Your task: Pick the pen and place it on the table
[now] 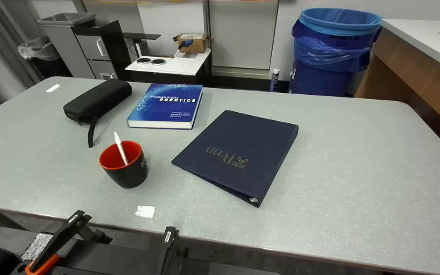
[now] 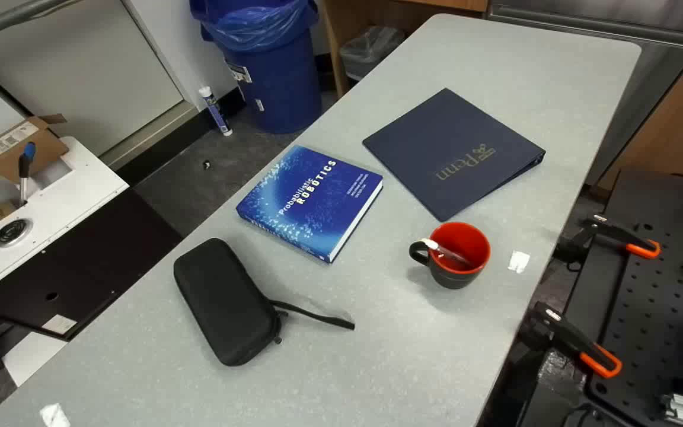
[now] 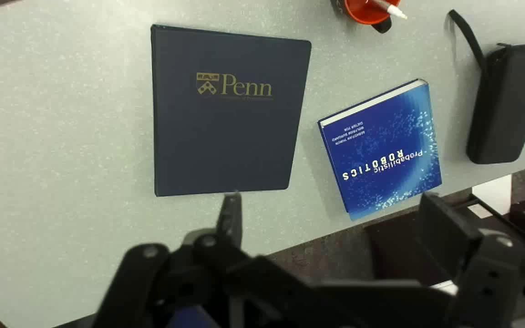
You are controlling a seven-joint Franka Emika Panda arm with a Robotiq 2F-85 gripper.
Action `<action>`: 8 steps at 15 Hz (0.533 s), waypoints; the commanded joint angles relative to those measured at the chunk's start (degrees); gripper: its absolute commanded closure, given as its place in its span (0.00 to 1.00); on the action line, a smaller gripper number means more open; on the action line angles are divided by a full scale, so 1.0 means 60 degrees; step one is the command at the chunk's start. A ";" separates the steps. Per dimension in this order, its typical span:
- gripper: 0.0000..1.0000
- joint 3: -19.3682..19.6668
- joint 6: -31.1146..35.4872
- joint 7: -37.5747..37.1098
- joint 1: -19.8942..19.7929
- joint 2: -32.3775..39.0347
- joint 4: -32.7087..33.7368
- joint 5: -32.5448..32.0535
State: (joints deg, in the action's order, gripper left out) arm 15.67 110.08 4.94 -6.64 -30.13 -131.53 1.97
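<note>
1. The pen (image 1: 120, 149) is leaning inside the mug (image 1: 128, 177), its upper end sticking out past the red rim.
2. The mug is standing upright on the table (image 1: 357, 172); its black outer wall is showing what looks like a "K", the rest of any word turning out of sight.
3. Progress, as I am judging it: neither the picking nor the placing is showing as done. Reaching the mug, taking hold of the pen, drawing it clear and laying it on the table are all remaining.
4. The gripper (image 3: 331, 196) is appearing only in the wrist view, its fingers standing well apart and holding nothing; the mug is sitting well off from it, at that view's top edge.
5. Near the mug, the dark blue binder (image 1: 235, 152) is carrying "Penn" in gold beside a crest; a finer line beneath is proving too faint to read.
6. The blue book (image 1: 166, 107) is displaying "Probabilistic ROBOTICS", with small names, seemingly Sebastian Thrun, Wolfram Burgard and Dieter Fox.
7. The black case (image 2: 229, 302) is showing no lettering.
8. Beyond the table, the blue bin (image 1: 321, 80) is bearing what reads as "BRUTE"; labels on the tube (image 2: 216, 111) and the cardboard box (image 1: 197, 45) are coming out too small to read.
</note>
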 commanded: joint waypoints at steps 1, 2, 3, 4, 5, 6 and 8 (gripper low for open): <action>0.00 -0.0180 -0.0022 0.0102 -0.0233 0.0041 0.0010 0.0116; 0.00 -0.0180 -0.0022 0.0102 -0.0233 0.0041 0.0009 0.0116; 0.00 -0.0179 -0.0022 0.0102 -0.0233 0.0040 0.0010 0.0116; 0.00 -0.0105 -0.0029 0.0180 -0.0193 0.0045 0.0065 0.0264; 0.00 -0.0027 0.0014 0.0144 -0.0159 0.0136 0.0163 0.0473; 0.00 -0.0088 0.0162 0.0007 -0.0113 0.0356 0.0234 0.0563; 0.00 -0.0466 0.0576 -0.0224 0.0020 0.0596 0.0015 0.0543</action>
State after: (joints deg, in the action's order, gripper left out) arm 15.46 110.62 4.81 -6.67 -29.64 -131.59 3.30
